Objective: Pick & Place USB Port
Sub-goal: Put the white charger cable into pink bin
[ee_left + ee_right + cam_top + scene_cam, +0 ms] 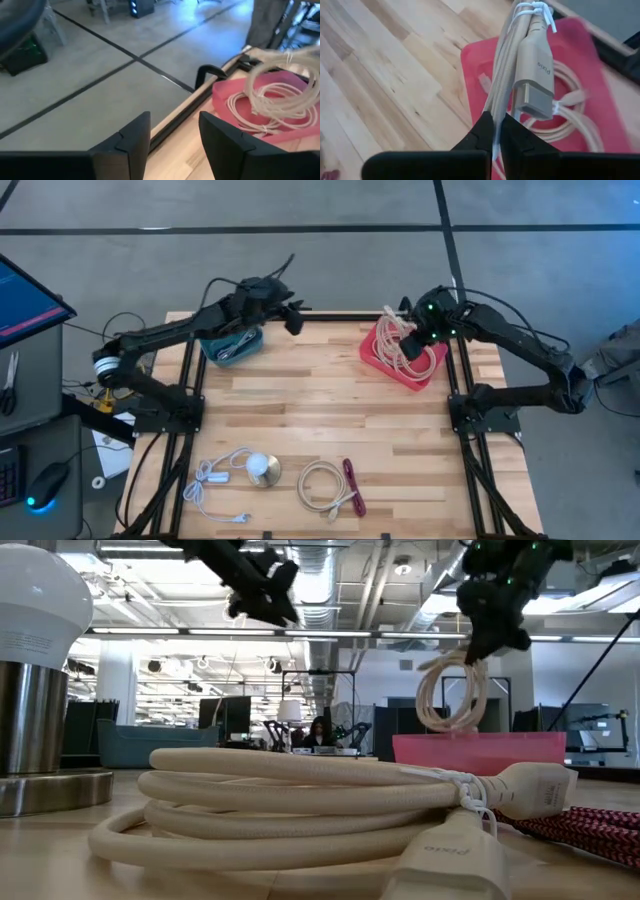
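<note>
While the right gripper [428,323] hangs above the pink tray [378,356] at the table's far right, its fingers [482,131] are pinched tight on a coiled beige USB cable [450,690], which dangles over the tray with its plug [535,75] turned back toward the gripper (another pale cable [270,107] already lies coiled inside the tray). Over at the far left, the left gripper [293,317] hovers by the table's back edge, just beside the teal bin [232,346], its fingers [125,145] spread and holding nothing. Near the front edge lie a second beige cable coil [322,485], a red braided cable [353,485], a white cable [215,480] and a small round lamp [263,470], all well apart from both arms.
</note>
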You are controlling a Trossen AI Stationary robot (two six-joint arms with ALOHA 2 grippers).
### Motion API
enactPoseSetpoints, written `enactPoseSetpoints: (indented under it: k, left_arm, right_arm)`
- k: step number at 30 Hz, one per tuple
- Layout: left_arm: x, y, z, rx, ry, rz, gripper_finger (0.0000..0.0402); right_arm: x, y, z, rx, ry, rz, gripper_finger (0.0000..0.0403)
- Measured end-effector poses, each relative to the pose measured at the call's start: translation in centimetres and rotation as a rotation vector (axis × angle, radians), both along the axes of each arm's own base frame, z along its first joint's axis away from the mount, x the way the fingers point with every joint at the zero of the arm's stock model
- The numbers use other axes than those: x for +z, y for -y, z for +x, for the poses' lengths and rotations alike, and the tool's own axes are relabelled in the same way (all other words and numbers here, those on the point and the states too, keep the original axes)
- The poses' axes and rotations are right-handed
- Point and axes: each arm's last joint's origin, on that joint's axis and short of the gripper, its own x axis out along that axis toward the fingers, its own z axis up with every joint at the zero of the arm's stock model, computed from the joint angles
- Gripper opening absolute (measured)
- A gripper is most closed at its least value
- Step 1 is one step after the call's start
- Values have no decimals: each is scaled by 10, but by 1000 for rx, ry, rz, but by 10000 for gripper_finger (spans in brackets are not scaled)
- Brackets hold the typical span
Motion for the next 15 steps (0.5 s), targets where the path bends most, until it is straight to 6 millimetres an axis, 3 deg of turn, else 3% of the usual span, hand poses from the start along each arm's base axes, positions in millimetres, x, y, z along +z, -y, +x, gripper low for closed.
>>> enactPoseSetpoints:
  k: [7,15]
  left_arm:
    - [9,20,-47,53,67,34,151]
    - [10,36,-79,90,154,15,138]
  right_arm:
    - [-37,7,-1,-9,31,33,3]
    - [-71,15,-13,-74,45,66,10]
